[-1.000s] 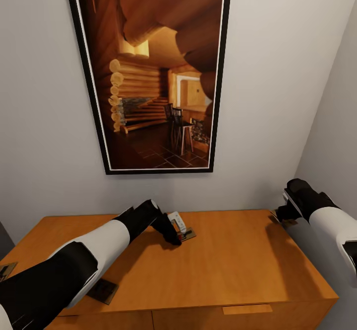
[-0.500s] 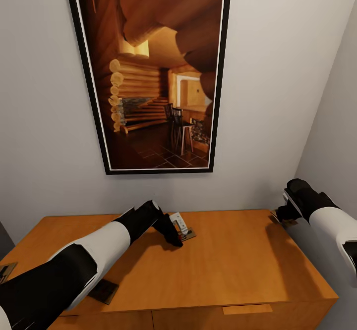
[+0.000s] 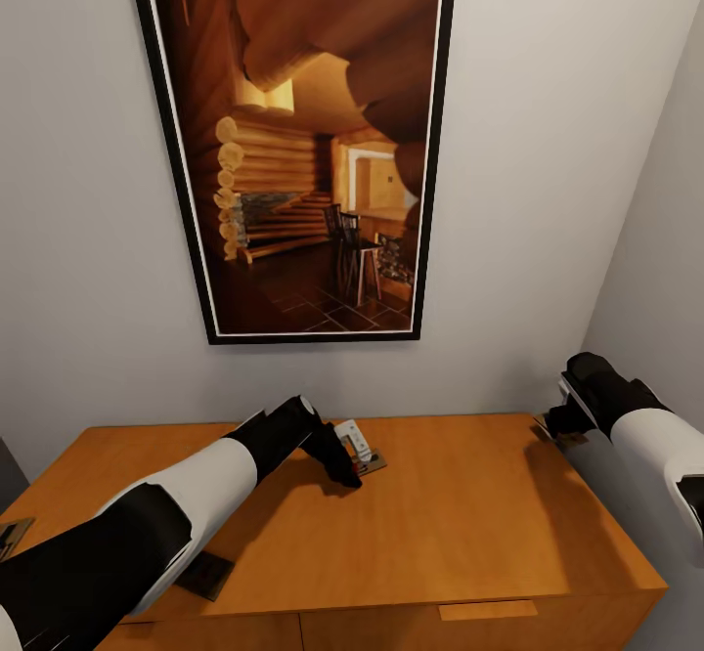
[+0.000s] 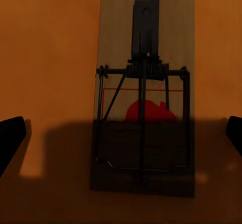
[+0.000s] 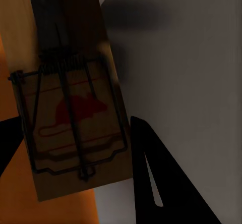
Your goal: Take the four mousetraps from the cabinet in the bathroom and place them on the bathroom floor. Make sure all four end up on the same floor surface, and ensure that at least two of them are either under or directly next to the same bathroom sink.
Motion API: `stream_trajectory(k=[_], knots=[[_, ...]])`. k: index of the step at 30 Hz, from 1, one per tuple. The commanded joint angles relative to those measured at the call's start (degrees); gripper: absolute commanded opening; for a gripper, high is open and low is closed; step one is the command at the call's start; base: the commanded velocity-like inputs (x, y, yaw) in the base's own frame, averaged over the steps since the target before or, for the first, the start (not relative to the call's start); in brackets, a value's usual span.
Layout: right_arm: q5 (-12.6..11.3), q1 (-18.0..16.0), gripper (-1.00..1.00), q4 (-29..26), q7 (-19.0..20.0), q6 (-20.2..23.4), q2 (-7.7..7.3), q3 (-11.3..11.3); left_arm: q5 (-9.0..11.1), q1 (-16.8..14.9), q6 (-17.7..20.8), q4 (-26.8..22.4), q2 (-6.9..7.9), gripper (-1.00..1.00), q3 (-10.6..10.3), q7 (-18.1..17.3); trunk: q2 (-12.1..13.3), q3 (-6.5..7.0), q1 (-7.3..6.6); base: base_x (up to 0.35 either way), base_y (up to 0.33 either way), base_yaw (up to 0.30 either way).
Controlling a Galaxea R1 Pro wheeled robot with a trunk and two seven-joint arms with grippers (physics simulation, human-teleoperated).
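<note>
On the cabinet (image 3: 460, 524), the open left hand (image 4: 121, 138) straddles 1 mousetrap (image 4: 143, 93); right hand (image 5: 70, 148) is closed on another. Light, stiff boards; pinch their long edges.

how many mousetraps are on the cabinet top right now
4: one under the left gripper mid-top, one at the right back corner by the right gripper, one at the front left, one at the far left edge.

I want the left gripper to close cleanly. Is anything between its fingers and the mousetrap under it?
Nothing visible. The left gripper is open, with a finger on each side of the mousetrap, which lies flat on the cabinet. Bare wood shows between each finger and the board's edges.
</note>
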Motion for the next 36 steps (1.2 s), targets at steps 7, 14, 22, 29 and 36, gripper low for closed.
stream_trajectory(k=[7,14,22,29,36], knots=[[0.37,-0.04,-1.0,-0.07,0.3,0.22,-0.03,0.31,-0.92,0.04,0.61,-0.04,-0.01,1.0,-0.24,-0.34,-0.04,-0.1,0.01,0.0,0.0,0.0],[0.37,-0.04,-1.0,-0.07,0.3,0.22,-0.03,0.34,-0.91,0.04,0.8,0.08,-0.01,-1.0,-0.24,-0.34,-0.04,-0.1,0.01,0.0,0.0,0.0],[0.38,-0.04,-1.0,-0.07,0.3,0.22,-0.11,0.3,-1.15,0.85,0.77,-0.02,-0.01,-1.0,-0.32,-0.27,-0.04,-0.1,0.01,0.0,0.0,0.0],[0.38,-0.04,-1.0,-0.07,0.3,0.22,-0.13,0.33,-1.13,0.97,0.77,-0.07,-0.01,-1.0,-0.33,-0.05,-0.04,-0.1,0.01,0.0,0.0,0.0],[0.37,-0.04,-1.0,-0.07,0.3,0.22,-0.01,0.34,0.26,0.98,0.19,-4.32,-0.01,-1.0,0.11,0.18,-0.04,-0.1,0.01,0.0,0.0,0.0]])
